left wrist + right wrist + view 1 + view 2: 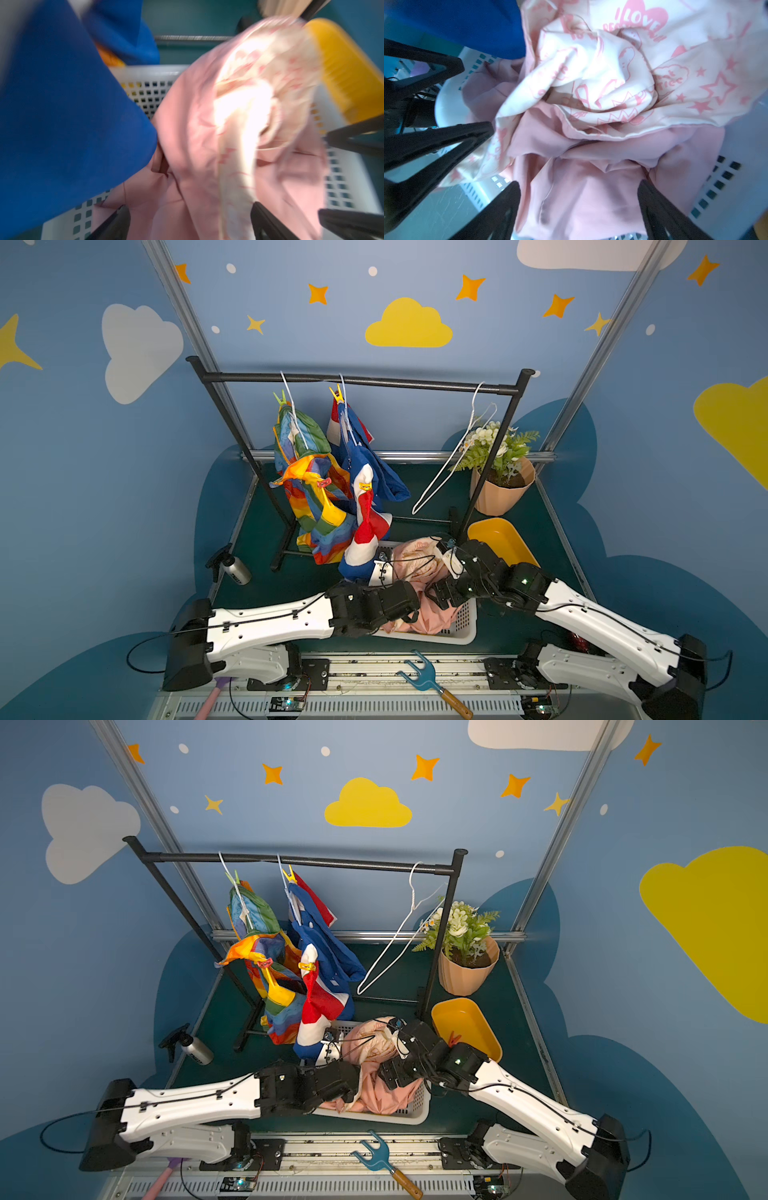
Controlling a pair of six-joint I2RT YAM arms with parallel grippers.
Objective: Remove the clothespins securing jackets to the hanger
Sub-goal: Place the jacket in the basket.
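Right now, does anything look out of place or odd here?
Yes. A blue fork lies across the track between the arm bases. One hanger is bare, and the pink jacket sits crumpled in the basket.

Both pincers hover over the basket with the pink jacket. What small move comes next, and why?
Probably raise the right pincer toward the rack. It and the left pincer are open, the pink jacket lies in the basket, while the rainbow one hangs pinned.

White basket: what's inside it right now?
The basket holds a crumpled pink jacket, printed lining turned up. Its floor and anything under the jacket are covered, so I cannot tell what lies beneath.
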